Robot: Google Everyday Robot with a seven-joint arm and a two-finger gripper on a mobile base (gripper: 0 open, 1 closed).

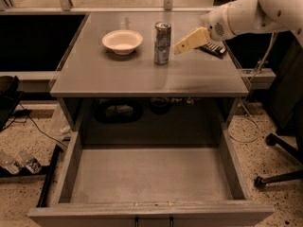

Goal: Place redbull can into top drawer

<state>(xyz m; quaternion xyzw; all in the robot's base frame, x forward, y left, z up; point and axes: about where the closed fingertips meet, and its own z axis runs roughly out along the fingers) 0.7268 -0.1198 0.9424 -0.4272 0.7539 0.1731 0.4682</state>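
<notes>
Camera view: gripper beside one redbull can.

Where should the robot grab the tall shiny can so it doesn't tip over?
Probably around the middle of the slim silver-and-blue metal can, coming from the right in this view. It stands upright, the beige tool hangs just right of it, and the round white bowl sits to its left.

Claw just beside redbull can
</notes>
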